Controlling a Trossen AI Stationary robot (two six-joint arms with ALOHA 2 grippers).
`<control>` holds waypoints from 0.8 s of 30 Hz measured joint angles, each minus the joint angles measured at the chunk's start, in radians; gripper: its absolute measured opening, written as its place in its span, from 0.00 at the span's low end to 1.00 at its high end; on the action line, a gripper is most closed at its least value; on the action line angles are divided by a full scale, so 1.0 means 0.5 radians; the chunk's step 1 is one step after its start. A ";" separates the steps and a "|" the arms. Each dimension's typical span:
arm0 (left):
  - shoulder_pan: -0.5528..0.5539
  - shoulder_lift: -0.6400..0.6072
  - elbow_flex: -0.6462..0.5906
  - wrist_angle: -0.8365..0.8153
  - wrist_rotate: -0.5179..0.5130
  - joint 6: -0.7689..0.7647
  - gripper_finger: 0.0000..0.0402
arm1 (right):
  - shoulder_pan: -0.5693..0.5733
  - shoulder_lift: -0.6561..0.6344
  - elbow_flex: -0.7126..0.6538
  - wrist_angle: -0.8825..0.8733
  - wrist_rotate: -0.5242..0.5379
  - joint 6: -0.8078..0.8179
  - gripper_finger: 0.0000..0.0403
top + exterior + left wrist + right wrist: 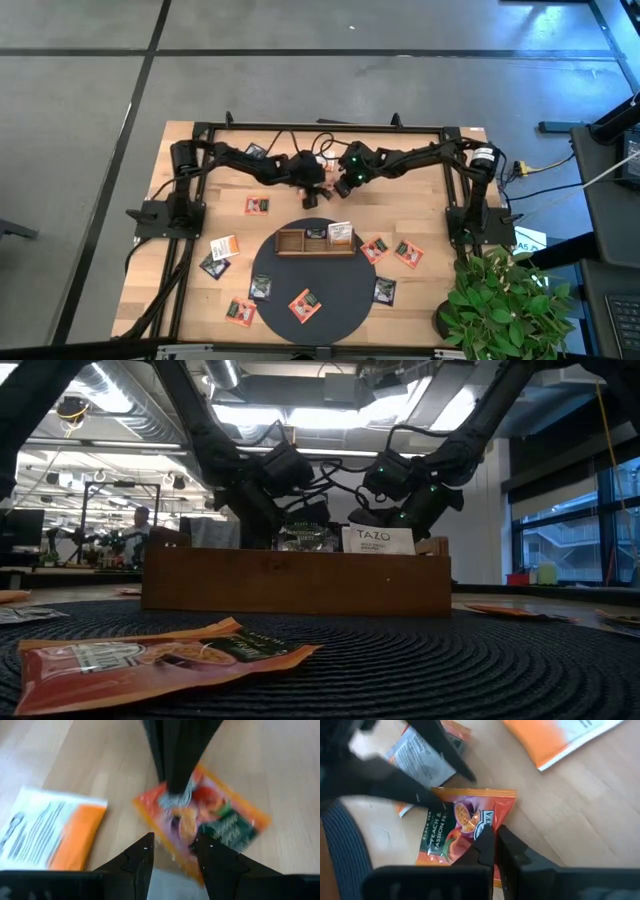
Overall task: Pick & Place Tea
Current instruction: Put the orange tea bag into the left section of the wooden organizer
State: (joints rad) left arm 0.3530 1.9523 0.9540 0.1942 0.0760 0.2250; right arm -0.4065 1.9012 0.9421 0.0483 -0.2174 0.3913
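Note:
An orange-red tea sachet (455,825) lies flat on the wood just beyond the tray's far side; it also shows as the orange-red sachet (225,825) in the left wrist view. My right gripper (495,842) stands over it, shut. My left gripper (175,852) is open at the sachet's near edge, one finger on either side of a corner, and I cannot tell whether it touches. A white-and-orange sachet (45,835) lies close by. In the high view both grippers meet at the table's far middle: left gripper (312,197), right gripper (340,185). My right gripper comes down from above with shut fingers (175,780) onto the sachet's printed face near its middle (470,822). The sachet shows on both sides of the fingertips and lies on the table. Whether any of it is pinched between the fingers cannot be told.
The brown wooden tray (292,241) sits on the round dark mat (330,295) with sachets upright in it (378,540). Other sachets lie scattered on the mat (150,655) and the wood (258,205). A potted plant (500,300) stands at the near right corner.

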 joint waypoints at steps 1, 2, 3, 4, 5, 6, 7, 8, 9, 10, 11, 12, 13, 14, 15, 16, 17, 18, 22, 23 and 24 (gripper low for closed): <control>0.009 -0.039 0.000 -0.054 0.000 -0.002 0.36 | 0.000 -0.014 -0.001 -0.005 0.008 -0.009 0.02; 0.020 -0.085 -0.005 -0.119 -0.004 -0.002 0.36 | 0.001 -0.030 -0.005 -0.027 0.027 -0.016 0.02; 0.027 -0.129 -0.008 -0.172 -0.009 0.001 0.36 | -0.002 -0.041 -0.008 -0.031 0.051 -0.024 0.02; 0.036 -0.173 -0.006 -0.196 -0.009 0.001 0.36 | -0.003 -0.058 -0.008 -0.038 0.080 -0.039 0.02; 0.046 -0.226 -0.004 -0.241 -0.009 0.002 0.36 | -0.003 -0.081 -0.008 -0.053 0.111 -0.060 0.02; 0.056 -0.274 -0.003 -0.287 -0.006 0.001 0.36 | -0.005 -0.107 -0.008 -0.050 0.151 -0.068 0.02; 0.066 -0.317 -0.011 -0.310 -0.003 0.001 0.36 | -0.005 -0.138 -0.008 -0.048 0.188 -0.077 0.02; 0.075 -0.360 -0.038 -0.313 -0.001 0.000 0.36 | -0.004 -0.165 -0.008 -0.050 0.224 -0.110 0.02; 0.086 -0.409 -0.079 -0.302 0.005 -0.001 0.36 | -0.004 -0.191 -0.008 -0.045 0.246 -0.123 0.02; 0.098 -0.463 -0.126 -0.275 0.013 -0.011 0.36 | -0.003 -0.223 -0.008 -0.053 0.264 -0.137 0.02; 0.112 -0.516 -0.175 -0.232 0.026 -0.026 0.36 | 0.003 -0.256 -0.008 -0.054 0.274 -0.171 0.02; 0.129 -0.577 -0.224 -0.171 0.047 -0.038 0.36 | 0.012 -0.294 -0.008 -0.045 0.275 -0.207 0.02; 0.150 -0.650 -0.279 -0.134 0.077 -0.053 0.36 | 0.023 -0.332 -0.007 -0.041 0.278 -0.246 0.02; 0.169 -0.718 -0.331 -0.104 0.109 -0.063 0.36 | 0.040 -0.367 -0.005 -0.031 0.279 -0.284 0.02; 0.191 -0.781 -0.377 -0.059 0.138 -0.080 0.36 | 0.060 -0.409 -0.005 -0.021 0.282 -0.315 0.02; 0.212 -0.848 -0.423 -0.033 0.150 -0.097 0.36 | 0.089 -0.449 -0.005 -0.018 0.285 -0.349 0.02; 0.232 -0.920 -0.460 -0.025 0.149 -0.114 0.36 | 0.126 -0.480 -0.005 0.021 0.309 -0.394 0.02; 0.254 -0.985 -0.483 -0.017 0.142 -0.126 0.36 | 0.167 -0.519 0.007 0.042 0.357 -0.446 0.02; 0.333 -1.208 -0.585 -0.012 0.093 -0.174 0.36 | 0.391 -0.600 0.121 0.044 0.629 -0.770 0.02; 0.346 -1.246 -0.599 -0.021 0.070 -0.180 0.36 | 0.454 -0.603 0.160 0.035 0.712 -0.832 0.02; 0.352 -1.283 -0.612 -0.020 0.053 -0.185 0.36 | 0.518 -0.596 0.208 0.034 0.780 -0.890 0.02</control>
State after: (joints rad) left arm 0.5292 1.3110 0.6480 0.1841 0.1024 0.1326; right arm -0.1475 1.6030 1.0460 0.0650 0.1726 -0.0537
